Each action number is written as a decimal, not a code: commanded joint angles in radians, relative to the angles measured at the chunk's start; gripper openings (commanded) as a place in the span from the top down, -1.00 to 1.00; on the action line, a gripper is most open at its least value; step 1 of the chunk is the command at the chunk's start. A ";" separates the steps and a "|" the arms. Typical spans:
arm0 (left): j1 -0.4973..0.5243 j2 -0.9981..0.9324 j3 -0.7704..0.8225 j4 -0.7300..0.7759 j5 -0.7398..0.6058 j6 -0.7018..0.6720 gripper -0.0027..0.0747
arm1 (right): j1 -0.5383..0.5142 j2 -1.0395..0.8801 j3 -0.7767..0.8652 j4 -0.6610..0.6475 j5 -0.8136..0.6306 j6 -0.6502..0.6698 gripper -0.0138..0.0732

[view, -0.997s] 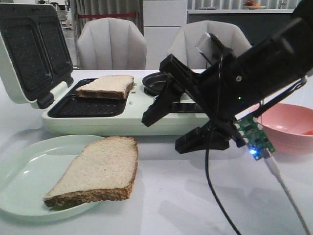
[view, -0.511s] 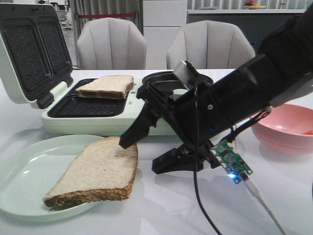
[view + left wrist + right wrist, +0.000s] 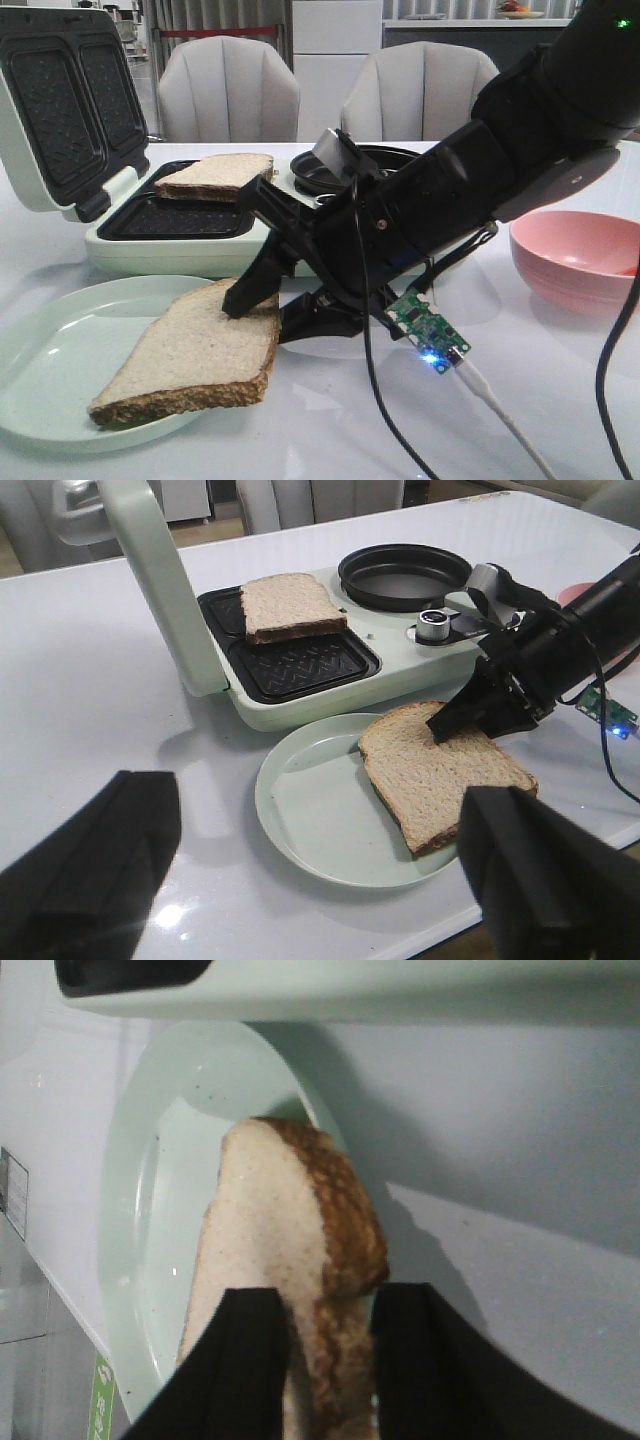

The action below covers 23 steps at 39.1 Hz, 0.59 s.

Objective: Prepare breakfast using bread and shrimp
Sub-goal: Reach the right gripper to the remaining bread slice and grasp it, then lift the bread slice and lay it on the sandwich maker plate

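Straddling bread slice [image 3: 195, 350] edge on plate [image 3: 60, 350] | right claw [image 3: 262, 312] spread | left claw [image 3: 300, 880] spread, aloft

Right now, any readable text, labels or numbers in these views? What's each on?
No text reads clearly in any view.
White lettering on the green sticker, right wrist view: too blurred to read.
Print on the pale label, same view: too blurred to read.
Markings on the circuit board hanging from the right arm: too small to read.
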 commanded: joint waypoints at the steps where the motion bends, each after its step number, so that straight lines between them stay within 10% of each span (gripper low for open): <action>1: -0.008 -0.002 -0.023 -0.006 -0.081 -0.004 -0.67 | -0.004 -0.057 -0.029 0.024 0.035 -0.019 0.20; 23: -0.008 -0.002 -0.023 -0.006 -0.081 -0.004 -0.67 | -0.003 -0.157 -0.238 0.022 0.073 -0.046 0.31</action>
